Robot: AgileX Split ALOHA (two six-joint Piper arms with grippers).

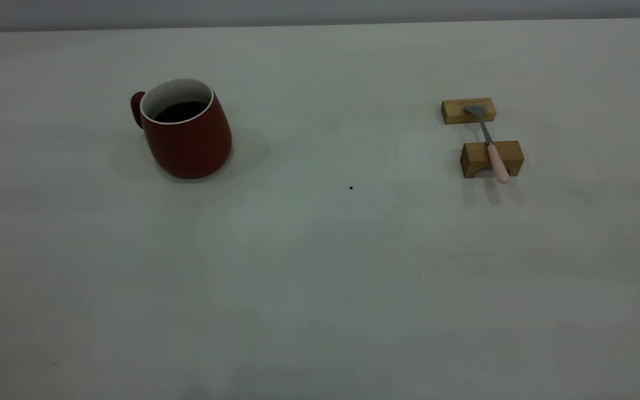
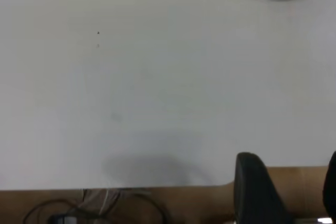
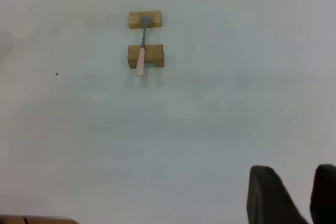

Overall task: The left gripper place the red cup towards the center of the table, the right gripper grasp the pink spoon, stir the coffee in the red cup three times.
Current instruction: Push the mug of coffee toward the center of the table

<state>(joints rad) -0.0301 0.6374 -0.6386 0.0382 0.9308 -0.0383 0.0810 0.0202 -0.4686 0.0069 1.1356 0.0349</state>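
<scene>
The red cup [image 1: 186, 130] sat far from the left gripper [image 2: 286, 192]; the pink spoon [image 1: 491, 145] far from the right gripper [image 3: 294, 195]. Both looked open, empty. A bump could spill the coffee [image 1: 181, 111] on the counter [image 1: 320, 278].

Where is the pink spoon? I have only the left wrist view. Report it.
Observer: The pink spoon is on the right side of the table in the exterior view, well apart from the red cup.
Operator: Give me how it lies.
Observer: It bridges two wooden blocks, with its metal bowl on the far block and its pink handle overhanging the near block.
Operator: Now the right gripper.
Observer: The right gripper hangs open, far short of the spoon.
</scene>
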